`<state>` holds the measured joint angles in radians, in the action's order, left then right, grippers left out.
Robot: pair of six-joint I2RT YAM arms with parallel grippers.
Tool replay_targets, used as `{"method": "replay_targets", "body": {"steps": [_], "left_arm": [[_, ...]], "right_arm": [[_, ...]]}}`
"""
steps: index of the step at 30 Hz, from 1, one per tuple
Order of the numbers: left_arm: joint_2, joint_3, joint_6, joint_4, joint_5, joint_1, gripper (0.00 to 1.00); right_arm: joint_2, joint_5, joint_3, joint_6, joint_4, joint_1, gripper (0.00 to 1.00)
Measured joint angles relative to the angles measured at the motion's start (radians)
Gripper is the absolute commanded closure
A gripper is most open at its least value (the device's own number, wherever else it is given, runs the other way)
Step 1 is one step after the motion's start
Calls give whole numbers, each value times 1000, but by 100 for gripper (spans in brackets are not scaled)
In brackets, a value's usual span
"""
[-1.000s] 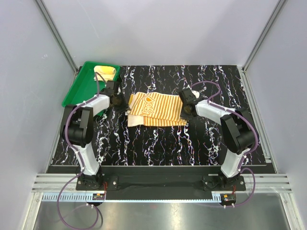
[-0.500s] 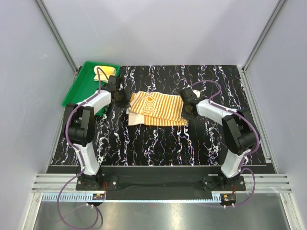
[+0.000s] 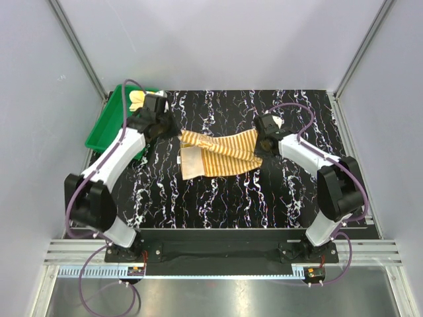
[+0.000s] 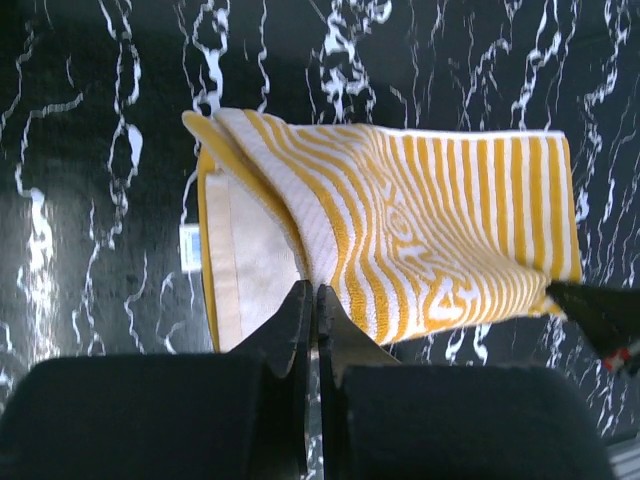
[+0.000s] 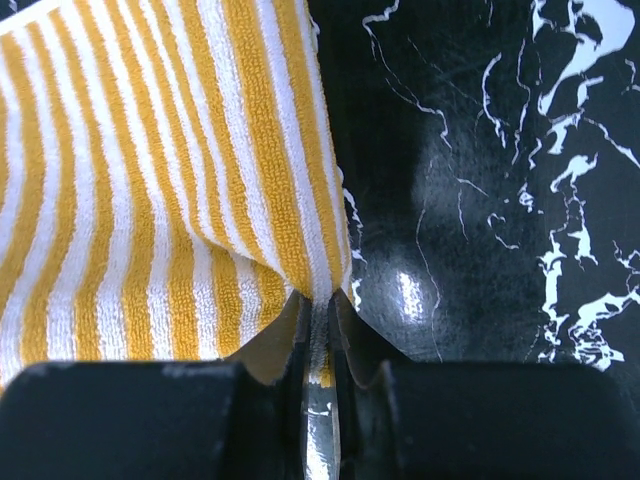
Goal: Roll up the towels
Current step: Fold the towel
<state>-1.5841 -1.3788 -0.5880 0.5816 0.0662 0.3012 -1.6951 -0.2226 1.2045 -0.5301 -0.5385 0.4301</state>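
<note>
We see the orange-and-cream striped cloth towel (image 3: 221, 155) near the middle of the black tabletop with white marble veining (image 3: 218, 198), partly raised and sagging between the two arms. Its far edge hangs as a shallow curve from one gripper to the other. Its near part is folded under and rests on the table, showing a pale yellow underside at the left end. There, in the left wrist view, a small white label (image 4: 191, 249) sticks out from the towel's edge.

The left gripper (image 4: 311, 300) is clenched, its two fingers pressed together on a fold at the towel's left far corner; from above we see that corner drawn up toward it. The right gripper (image 5: 318, 320) is clamped on the towel's right edge. In its own wrist view the striped cloth runs down between the two fingers, with a little of it showing below the pinch. The tip of the right gripper also appears at the far end of the towel in the left wrist view.

The plain pale yellow cloth towel (image 3: 137, 99) lies apart from all this, in the far end of a green plastic tray (image 3: 106, 129) that sits at the table's far left corner, just behind the left arm.
</note>
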Motion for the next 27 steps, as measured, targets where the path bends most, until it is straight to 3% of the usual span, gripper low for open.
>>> {"method": "replay_targets", "body": {"steps": [8, 9, 10, 14, 16, 18, 20, 23, 27], "left_arm": [[159, 303, -25, -33, -57, 96, 94], [154, 344, -29, -43, -60, 97, 74], [148, 378, -29, -47, -63, 97, 65], [128, 477, -47, -53, -87, 97, 40], [121, 485, -48, -54, -98, 97, 27], [121, 485, -53, -62, -106, 97, 21], [121, 484, -57, -69, -112, 97, 7], [120, 484, -64, -84, -113, 97, 1], [89, 484, -68, -138, -98, 97, 1]], "right_arm": [[-21, -1, -40, 2, -27, 0, 100], [-26, -1, -45, 3, -27, 0, 100], [-33, 0, -52, 3, -28, 0, 100], [-43, -1, -78, 11, -35, -1, 100], [-44, -1, -87, 13, -36, -1, 100], [-45, 0, -90, 15, -39, -1, 98], [-45, 7, -94, 18, -40, -3, 97], [-45, 51, -110, 21, -35, -8, 96], [-28, 153, -159, 21, -4, -16, 96]]}}
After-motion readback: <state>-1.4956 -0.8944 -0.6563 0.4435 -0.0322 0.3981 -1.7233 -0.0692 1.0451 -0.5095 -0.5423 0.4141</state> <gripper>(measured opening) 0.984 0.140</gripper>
